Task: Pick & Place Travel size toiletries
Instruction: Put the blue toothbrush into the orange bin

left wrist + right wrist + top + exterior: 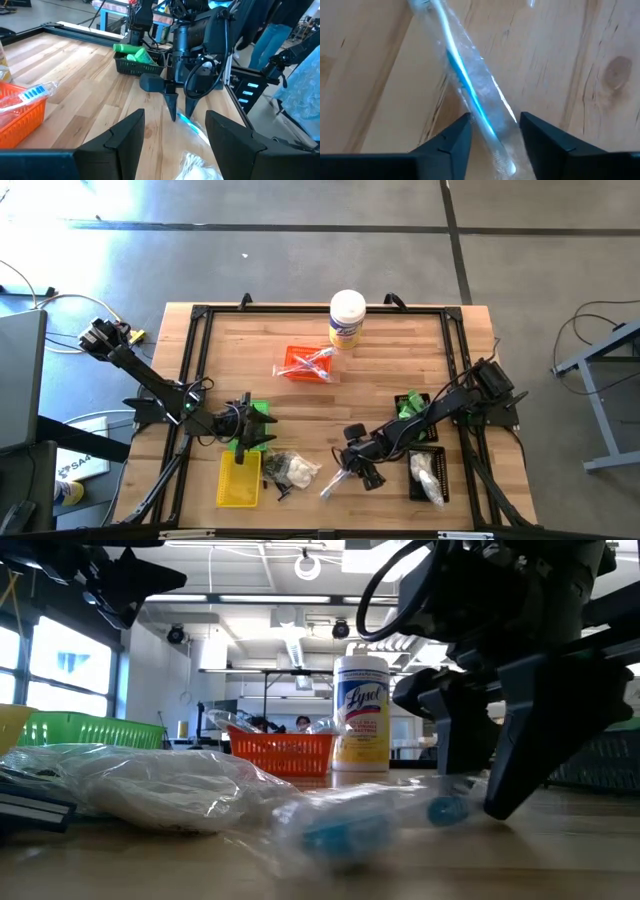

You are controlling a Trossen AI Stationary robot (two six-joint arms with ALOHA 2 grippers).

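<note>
A clear-wrapped toothbrush with a blue stripe (470, 85), lying flat on the wooden desk (380, 370), is straddled by the part-open, empty right gripper (492, 131), and could be squeezed sideways out of a glancing pinch.

Bare table (300, 410) lies open in the middle, between the orange tray (305, 365) and the front clutter. Along the front, the yellow tray (238, 480), bagged white fluff (290, 470), wrapped toothbrush (335, 480) and black tray (425, 475) crowd together, leaving narrow gaps.
</note>
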